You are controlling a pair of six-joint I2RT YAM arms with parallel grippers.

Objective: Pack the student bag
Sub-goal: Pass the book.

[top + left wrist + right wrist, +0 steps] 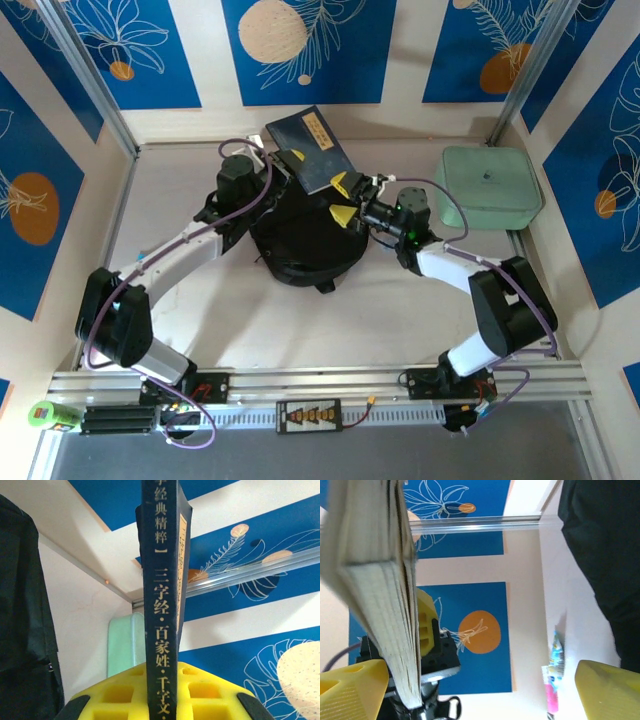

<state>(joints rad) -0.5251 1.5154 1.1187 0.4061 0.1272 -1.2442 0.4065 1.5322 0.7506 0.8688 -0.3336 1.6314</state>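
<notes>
The student bag point(300, 250) is black woven cloth, matt and soft-looking. The book point(312, 150) has a dark navy cover with a faint sheen and gold printed lettering down its spine. Its page block is pale, matt paper, the leaf edges showing as fine lines. The left gripper point(162, 680) and the right gripper point(342, 200) have fingers point(210, 692) of bright yellow plastic, matt and moulded with square recesses. The case point(490, 185) at the far right corner of the table point(400, 320) is mint green, smooth and dull. The table top is pale, smooth and matt. The rail point(320, 382) along its near edge is bare, silvery metal. The arm links point(180, 250) are white and black plastic with a light gloss.
</notes>
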